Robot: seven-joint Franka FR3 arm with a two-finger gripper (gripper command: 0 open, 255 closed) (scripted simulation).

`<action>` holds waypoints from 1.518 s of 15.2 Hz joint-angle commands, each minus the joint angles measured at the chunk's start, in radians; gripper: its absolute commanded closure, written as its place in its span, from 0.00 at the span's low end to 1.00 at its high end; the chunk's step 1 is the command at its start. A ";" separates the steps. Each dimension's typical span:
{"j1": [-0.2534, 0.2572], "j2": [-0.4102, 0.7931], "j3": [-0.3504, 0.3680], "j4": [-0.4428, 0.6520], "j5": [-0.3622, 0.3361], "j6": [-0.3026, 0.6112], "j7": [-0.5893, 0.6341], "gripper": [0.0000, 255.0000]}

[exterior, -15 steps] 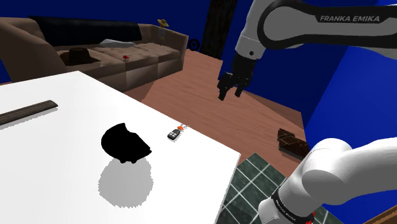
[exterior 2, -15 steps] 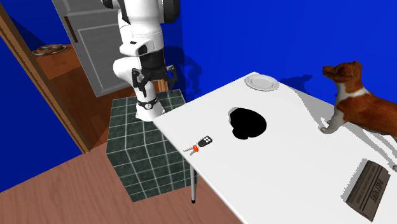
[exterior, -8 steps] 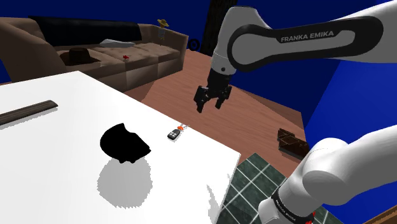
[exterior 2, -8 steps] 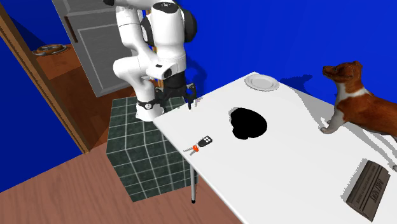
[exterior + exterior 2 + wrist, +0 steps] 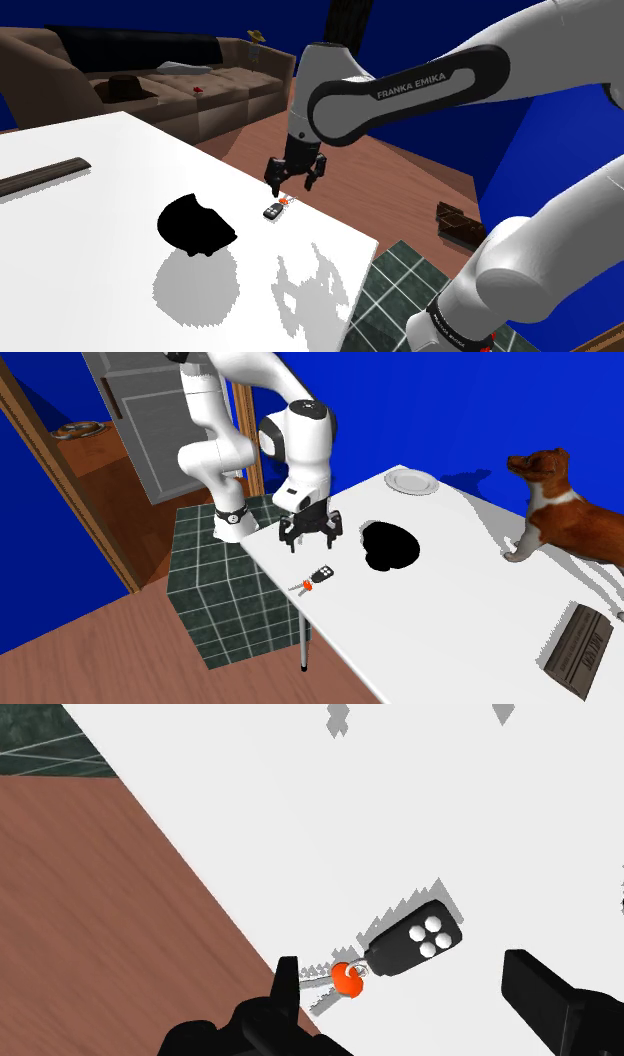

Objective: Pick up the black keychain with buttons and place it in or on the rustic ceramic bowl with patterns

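Note:
A small black keychain fob [image 5: 273, 211] with white buttons and an orange tag lies near the white table's [image 5: 80, 260] edge. In the second exterior view the keychain [image 5: 322, 573] lies just below my gripper [image 5: 310, 542]. My gripper [image 5: 295, 184] hangs open a little above and beside it, holding nothing. In the wrist view the fob [image 5: 415, 942] sits between and just ahead of the spread fingers of the gripper [image 5: 405, 979], untouched. The bowl [image 5: 195, 225] is drawn as a flat black shape, further in on the table from the fob; the bowl [image 5: 390, 544] also sits mid-table.
A white plate [image 5: 411, 481] sits at the table's far corner, a brown and white dog figure [image 5: 560, 512] stands at the second exterior view's right, and a dark slab [image 5: 580, 650] lies near it. The table edge runs close to the keychain, with wooden floor beyond. The green tiled stand [image 5: 230, 592] adjoins the table.
The arm swung from beyond the table edge over to the keychain and came down toward it. The fingers stayed open. Keychain and bowl have not moved.

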 commanded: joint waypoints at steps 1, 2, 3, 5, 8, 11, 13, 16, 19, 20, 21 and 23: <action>-0.002 0.089 0.025 0.040 -0.026 0.046 0.057 0.00; 0.000 0.126 0.034 0.057 -0.040 0.063 0.083 0.00; 0.001 0.134 0.034 0.051 -0.044 0.076 0.086 0.00; 0.001 0.152 0.035 0.040 -0.051 0.104 0.091 0.00; 0.000 0.179 0.037 0.024 -0.063 0.145 0.100 0.00; 0.000 0.195 0.037 0.017 -0.071 0.167 0.106 0.00; 0.000 0.195 0.037 0.017 -0.071 0.167 0.106 0.00; 0.000 0.195 0.037 0.017 -0.071 0.167 0.106 0.00; 0.000 0.195 0.037 0.017 -0.071 0.167 0.106 1.00; 0.000 0.195 0.037 0.017 -0.071 0.167 0.106 1.00; 0.000 0.195 0.037 0.017 -0.071 0.167 0.106 1.00; 0.000 0.195 0.037 0.017 -0.071 0.167 0.106 1.00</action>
